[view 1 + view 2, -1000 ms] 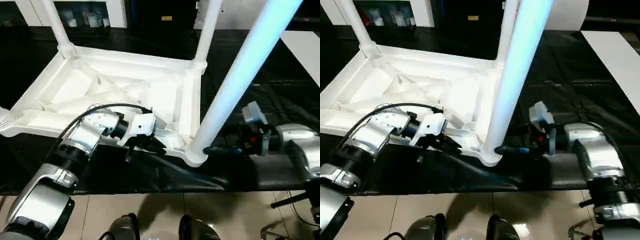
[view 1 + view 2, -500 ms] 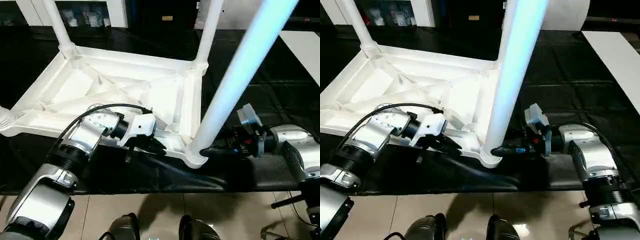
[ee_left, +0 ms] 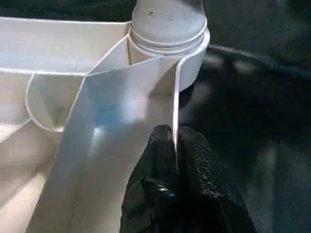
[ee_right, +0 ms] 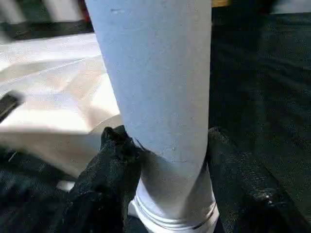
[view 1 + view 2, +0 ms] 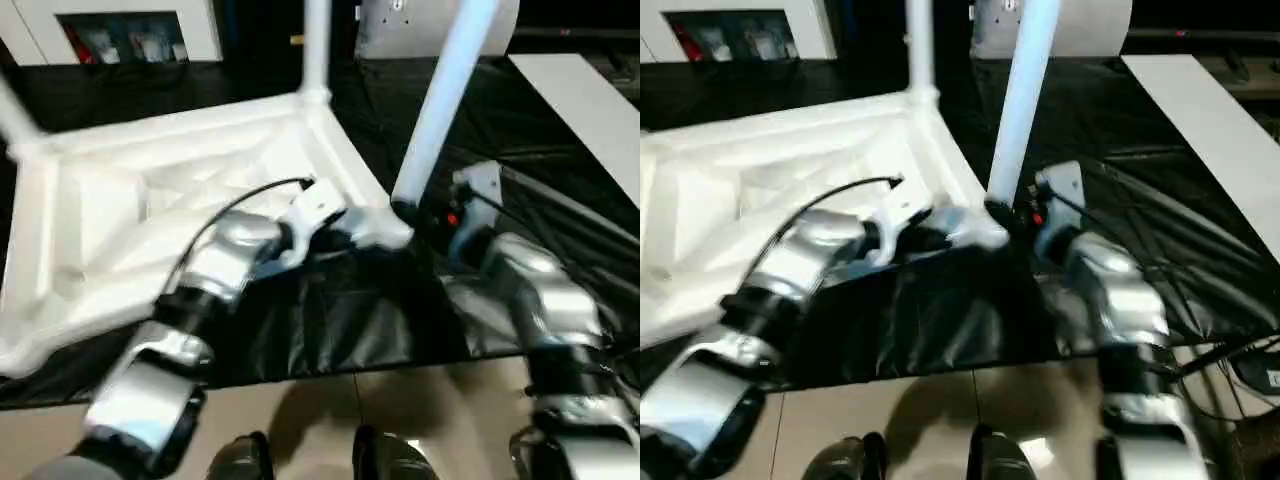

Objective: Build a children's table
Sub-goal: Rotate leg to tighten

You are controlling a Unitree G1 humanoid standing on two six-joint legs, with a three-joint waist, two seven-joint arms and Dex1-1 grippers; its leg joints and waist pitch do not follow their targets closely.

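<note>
We see the children's table (image 5: 150, 210) lying upside down on the black work surface (image 5: 560, 130), with its ribbed underside facing up and its legs pointing up. Since the pictures from a moment ago, our head view has shifted only a little, but the table has turned, with its near corner sitting between our two arms. That change is not just our camera moving; the table itself has moved. Our left gripper (image 3: 176, 145) is pinched tight on the thin white rim of the table, one black finger on each side of the wall, just below the round corner socket (image 3: 167, 46). It was holding that same edge before too. Our right gripper (image 4: 165, 141) is wrapped around the near leg (image 4: 155, 73), low down, just above where the tube goes into the socket. One black finger (image 4: 119, 145) touches one side of the tube and the other finger touches the other side. A moment ago this gripper was beside the bottom of the leg, and now it is closed around it. Another leg (image 5: 315, 45) stands up at the far corner.
</note>
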